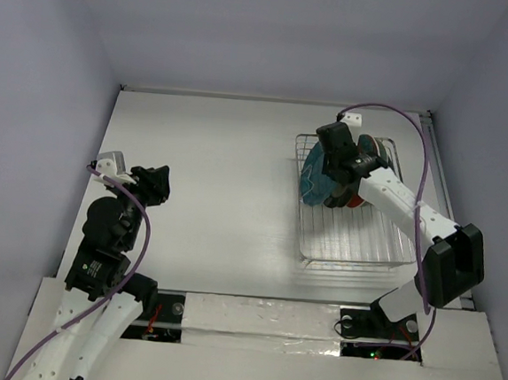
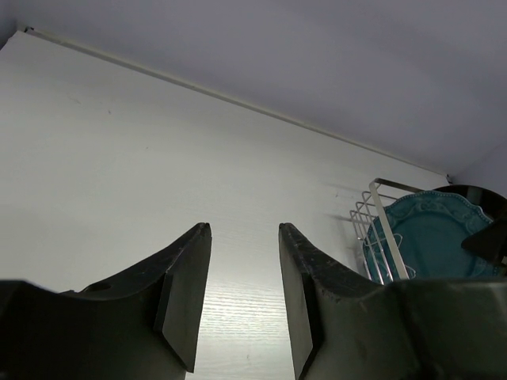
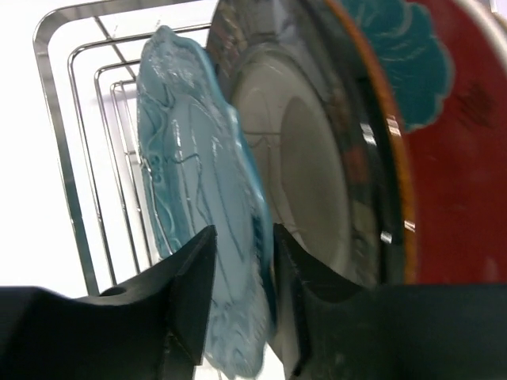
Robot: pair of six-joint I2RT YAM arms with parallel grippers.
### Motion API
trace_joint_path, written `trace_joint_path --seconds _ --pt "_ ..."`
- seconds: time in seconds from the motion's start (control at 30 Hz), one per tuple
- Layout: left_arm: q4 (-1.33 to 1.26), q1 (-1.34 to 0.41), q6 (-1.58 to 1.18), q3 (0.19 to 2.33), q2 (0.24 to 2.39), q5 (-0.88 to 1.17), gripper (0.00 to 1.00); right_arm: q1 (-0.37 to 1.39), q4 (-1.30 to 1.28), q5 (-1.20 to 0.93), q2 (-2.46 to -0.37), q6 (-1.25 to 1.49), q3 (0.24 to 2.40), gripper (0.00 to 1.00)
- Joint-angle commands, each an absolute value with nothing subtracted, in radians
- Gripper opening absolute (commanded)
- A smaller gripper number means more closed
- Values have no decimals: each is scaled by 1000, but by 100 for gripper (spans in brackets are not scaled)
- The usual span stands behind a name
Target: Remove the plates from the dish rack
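Right wrist: right hand (image 3: 243, 241) straddles scalloped teal plate (image 3: 188, 174) rim; grip unclear.

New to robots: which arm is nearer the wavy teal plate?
Right. The right end effector straddles the rim of the scalloped teal plate in the dish rack; the left end effector hangs over the table, far off.

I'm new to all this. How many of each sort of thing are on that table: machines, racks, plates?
Robot arms: 2 (left arm, right arm)
Dish rack: 1
Plates I can tell apart: 3 (scalloped teal plate, dark-rimmed plate, red plate with a teal flower); the right arm may hide more
Total: 6
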State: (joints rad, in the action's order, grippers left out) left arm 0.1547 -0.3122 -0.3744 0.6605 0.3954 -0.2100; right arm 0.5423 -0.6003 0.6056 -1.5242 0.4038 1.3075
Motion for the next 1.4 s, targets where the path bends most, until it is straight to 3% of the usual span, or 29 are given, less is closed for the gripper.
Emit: trace_joint_path --seconds 0.0,0.17,0.2,0.3,0.97,1.17,1.37 --pt "115 -307 -374 649 394 -207 37 535 -495 595 -1540 387 1305 36" --pt "118 -307 -374 650 390 -207 37 526 -479 615 -1545 374 1305 20" --pt "117 -307 -374 650 388 -207 37 526 -482 629 -1545 368 1307 10" --pt "117 -307 -374 652 387 -207 37 526 -492 647 -1513 348 1324 0" --pt "121 -307 -379 652 376 -207 40 535 -543 655 -1286 230 1589 0" --pt "123 -307 -380 652 379 -207 42 545 -387 433 -1270 345 1565 0" --pt "126 -298 -382 653 376 -207 43 606 -139 215 -1475 589 1601 0"
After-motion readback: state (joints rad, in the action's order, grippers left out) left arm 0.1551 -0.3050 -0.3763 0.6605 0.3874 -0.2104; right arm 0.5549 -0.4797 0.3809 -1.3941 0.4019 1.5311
